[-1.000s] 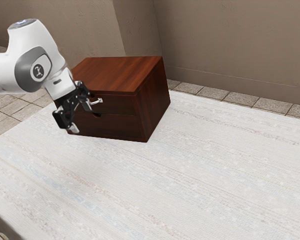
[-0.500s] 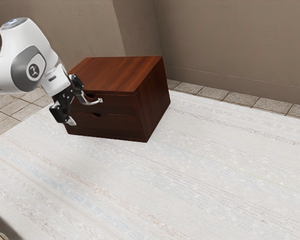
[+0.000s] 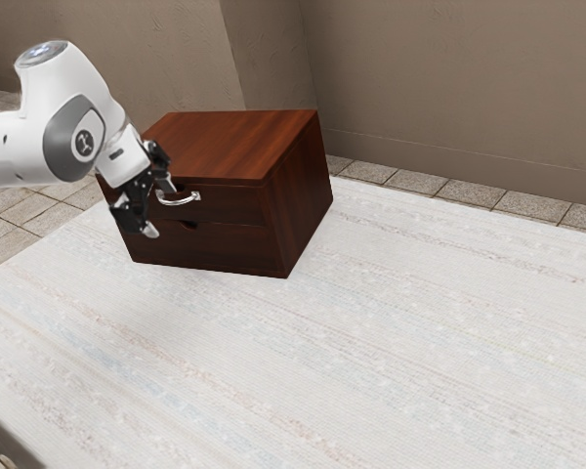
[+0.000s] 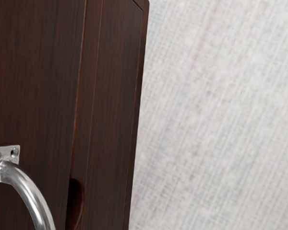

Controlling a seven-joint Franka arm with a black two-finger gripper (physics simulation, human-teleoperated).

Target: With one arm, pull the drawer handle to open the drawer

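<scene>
Here tool [image 3: 154, 206] just beside drawer handle [image 3: 180, 198]

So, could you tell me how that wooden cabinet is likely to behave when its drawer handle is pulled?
The cabinet looks solid, squat and broad-based, so it probably won't tip, though it may slide on the table. The curved metal handle looks rigid and likely slippery.

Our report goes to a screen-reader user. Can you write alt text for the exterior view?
A white robot arm has its black gripper at the silver handle on the upper drawer of a dark wooden cabinet, the drawer apparently closed. The cabinet stands on a pale table before beige walls.
</scene>
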